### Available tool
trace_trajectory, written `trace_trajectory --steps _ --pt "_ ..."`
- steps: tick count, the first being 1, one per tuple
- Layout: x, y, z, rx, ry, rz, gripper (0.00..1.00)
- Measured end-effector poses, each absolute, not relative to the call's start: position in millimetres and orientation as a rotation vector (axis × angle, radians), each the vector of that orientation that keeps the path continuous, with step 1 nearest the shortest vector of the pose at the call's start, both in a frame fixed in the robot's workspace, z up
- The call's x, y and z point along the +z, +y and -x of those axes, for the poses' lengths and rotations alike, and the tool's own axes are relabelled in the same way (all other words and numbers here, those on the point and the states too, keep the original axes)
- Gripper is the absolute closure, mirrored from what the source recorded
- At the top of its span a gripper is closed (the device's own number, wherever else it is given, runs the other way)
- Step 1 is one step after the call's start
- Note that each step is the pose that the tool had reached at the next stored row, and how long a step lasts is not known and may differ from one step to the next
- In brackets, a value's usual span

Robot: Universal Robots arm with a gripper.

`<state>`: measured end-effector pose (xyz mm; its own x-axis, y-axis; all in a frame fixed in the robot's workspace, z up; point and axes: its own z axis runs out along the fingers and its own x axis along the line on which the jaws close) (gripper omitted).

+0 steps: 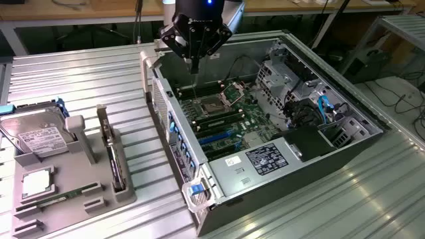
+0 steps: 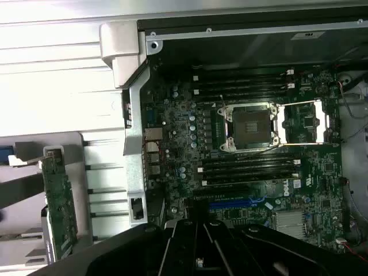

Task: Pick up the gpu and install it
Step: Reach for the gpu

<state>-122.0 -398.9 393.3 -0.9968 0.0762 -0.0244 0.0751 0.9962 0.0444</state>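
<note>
The gripper (image 1: 194, 68) hangs over the far left corner of the open computer case (image 1: 279, 199), its dark fingers pressed together and pointing straight down with nothing between them. In the wrist view the same closed gripper (image 2: 198, 247) sits above the motherboard (image 2: 259, 172), on the side of the board nearest the case's left wall. The motherboard (image 1: 232, 117) lies flat on the case floor, and its CPU socket (image 1: 216, 104) is open and empty, with dark memory slots on either side of it. The gpu (image 1: 113, 159) is well apart from the gripper, outside the case on the exterior view's left. It stands on edge in a slot along the right side of a grey holder (image 1: 73, 211), which rests on the ribbed metal table (image 1: 86, 74). In the wrist view the gpu (image 2: 58, 201) shows as a narrow green board upright in that holder, just beside the case wall. Further left in the holder a silver hard drive (image 1: 37, 134) leans in its cradle. Nearer the camera lies a pale square part (image 1: 37, 181), perhaps a processor, and beside it a thin green RAM stick (image 1: 63, 195)
</note>
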Motion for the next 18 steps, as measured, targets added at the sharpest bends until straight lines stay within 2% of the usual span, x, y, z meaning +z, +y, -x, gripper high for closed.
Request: trace_trajectory --steps 18 --pt "393.3 -399.9 151.1 0.07 3.112 -0.118 0.89"
